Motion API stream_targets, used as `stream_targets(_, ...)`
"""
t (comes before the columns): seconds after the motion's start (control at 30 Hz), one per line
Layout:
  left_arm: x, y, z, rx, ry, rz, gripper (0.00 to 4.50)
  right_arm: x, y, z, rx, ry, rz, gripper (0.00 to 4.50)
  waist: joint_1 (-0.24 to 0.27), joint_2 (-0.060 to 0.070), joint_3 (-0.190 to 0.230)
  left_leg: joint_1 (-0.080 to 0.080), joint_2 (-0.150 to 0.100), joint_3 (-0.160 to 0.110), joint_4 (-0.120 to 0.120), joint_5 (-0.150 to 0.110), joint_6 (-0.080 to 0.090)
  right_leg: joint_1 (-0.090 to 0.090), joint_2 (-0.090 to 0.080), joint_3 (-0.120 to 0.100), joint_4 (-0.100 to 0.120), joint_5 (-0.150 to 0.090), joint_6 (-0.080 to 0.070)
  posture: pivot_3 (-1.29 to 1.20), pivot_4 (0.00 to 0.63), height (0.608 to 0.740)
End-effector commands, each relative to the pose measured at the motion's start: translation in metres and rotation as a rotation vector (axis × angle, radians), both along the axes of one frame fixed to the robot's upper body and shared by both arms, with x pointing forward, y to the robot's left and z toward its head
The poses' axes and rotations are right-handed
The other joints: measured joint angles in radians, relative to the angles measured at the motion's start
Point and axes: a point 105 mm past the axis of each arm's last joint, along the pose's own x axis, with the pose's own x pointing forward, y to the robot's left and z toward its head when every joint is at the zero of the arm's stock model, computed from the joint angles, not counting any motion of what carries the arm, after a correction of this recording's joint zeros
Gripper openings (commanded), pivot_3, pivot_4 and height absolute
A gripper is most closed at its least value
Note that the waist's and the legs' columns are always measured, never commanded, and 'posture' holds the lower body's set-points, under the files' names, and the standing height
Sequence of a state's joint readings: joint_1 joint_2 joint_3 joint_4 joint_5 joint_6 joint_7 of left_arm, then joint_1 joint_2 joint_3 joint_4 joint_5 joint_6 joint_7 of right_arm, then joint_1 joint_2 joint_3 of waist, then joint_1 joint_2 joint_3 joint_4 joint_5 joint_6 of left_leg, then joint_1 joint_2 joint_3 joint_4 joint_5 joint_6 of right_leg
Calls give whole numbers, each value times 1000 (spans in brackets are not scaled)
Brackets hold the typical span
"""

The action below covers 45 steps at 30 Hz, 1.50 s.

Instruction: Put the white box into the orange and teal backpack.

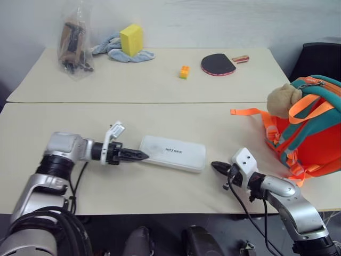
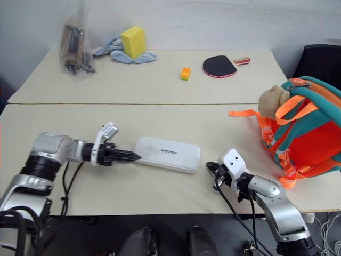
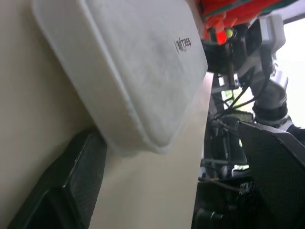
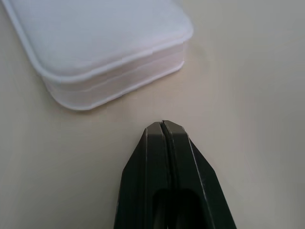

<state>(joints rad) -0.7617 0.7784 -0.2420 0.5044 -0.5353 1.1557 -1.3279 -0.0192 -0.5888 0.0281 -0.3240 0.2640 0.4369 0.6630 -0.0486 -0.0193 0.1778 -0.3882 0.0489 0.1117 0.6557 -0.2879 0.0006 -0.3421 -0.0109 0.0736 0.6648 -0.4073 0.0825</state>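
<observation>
Left claw: fingers spread wide, holding nothing; tip at the white box's left end, touching or just short of it, which one unclear; one finger shows beside the box's corner.
Right claw: fingers pressed together, empty; just off the white box's right end, a strip of bare worktop between.
White box: flat, rounded corners, small dark lettering on the lid, seam round the side; lies flat on the worktop between the two claws.
Orange and teal backpack: well to the right of the white box, at the worktop's right edge; tan plush toy at its top, orange straps trailing toward the box.
</observation>
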Motion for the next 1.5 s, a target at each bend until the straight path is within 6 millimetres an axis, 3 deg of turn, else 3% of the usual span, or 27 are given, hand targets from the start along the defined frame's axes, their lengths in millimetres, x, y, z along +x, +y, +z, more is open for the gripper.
stream_targets(0.03, 4, 26, -5, 94, -32, 41, 4434, 2, -6, 9, -12, -38, -20, 0, -1, 0, 0, 0, 0, 0, 0, 0, 0, 0, 0, 0, 0, 0, 0, 0, 150, 740)
stream_targets(0.13, 20, 35, 7, 82, -72, 102, 4434, 3, -5, 9, -11, -44, -21, 0, -2, 0, 0, 0, 0, -1, 1, 0, 0, 0, 0, -1, 1, 0, 0, 0, 150, 740)
stream_targets(0.3, 40, 5, 12, 57, -94, 61, 4434, 4, -1, 10, -15, -52, -9, 0, 14, -1, 0, -1, -1, -1, 2, 0, 1, 0, -1, -2, 1, 0, 0, 0, 150, 740)
stream_targets(0.57, 34, -33, -3, 54, -42, -111, 4434, 10, 0, 17, -40, -81, 2, 0, 18, 0, 0, -3, -1, -1, 3, 0, 1, -1, -1, -2, 2, 0, 0, 0, 150, 740)
stream_targets(0.77, 37, -54, -3, 13, -30, -127, 4434, 10, 2, 15, -43, -84, 3, 0, 22, 0, 0, -3, -1, -2, 4, 0, 2, -1, -2, -3, 2, 0, 0, 0, 150, 740)
stream_targets(0.93, 41, -66, 8, -40, -36, -128, 4434, 6, 2, 9, -43, -74, 0, 0, 21, -1, 0, -3, -1, -3, 5, -1, 2, 0, -2, -4, 3, 0, 0, 0, 150, 740)
stream_targets(1.5, 42, -93, 14, -81, -90, -213, 4434, 5, 9, 5, -39, -75, 1, 0, 19, -1, 0, -3, -1, -3, 6, 0, 1, -1, -1, -4, 4, 0, 0, 0, 150, 740)
